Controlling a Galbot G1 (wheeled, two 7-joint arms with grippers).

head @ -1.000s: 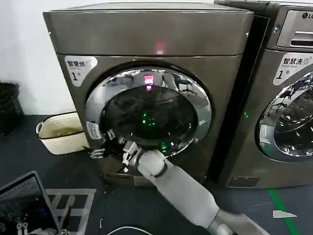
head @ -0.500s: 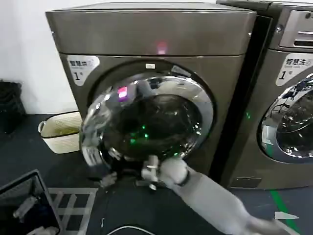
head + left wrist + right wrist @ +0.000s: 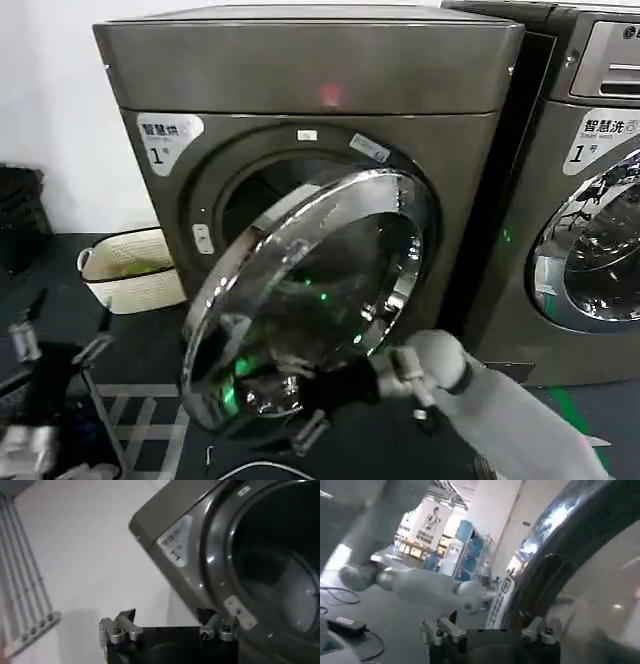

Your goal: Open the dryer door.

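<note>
Left claw: moving at my left, just in front of the dryer's left corner; fingers apart, nothing between them.

Basket: cream, soft-sided, on the dark floor beside the dryer's left flank, well apart from the door.

Dryer: boxy, brushed bronze-grey metal, plain top panel, white "1" label at the upper left. The round opening is exposed and dark inside.

Dryer door: hinged on the right, swung out toward me and tilted. Mirror-bright chrome ring around dark tinted glass, both smooth and, I judge, slippery to hold.

Right claw: under the door's lower rim, the pale arm reaching in from my right. From the wrist the fingers stand apart with the chrome ring close against one side. I cannot tell whether they actually hook the rim.

Progress: I judge the door is mostly open, with some swing left.

Risk, slipping: the polished ring gives little purchase; a pull off the hinge arc could let the claw slide off.

Risk, straining: pushing past the hinge stop would load the hinge.

Neighbouring machine: same chrome-ringed door, shut, with a silver control panel; a wide swing could bring the door near it.
</note>
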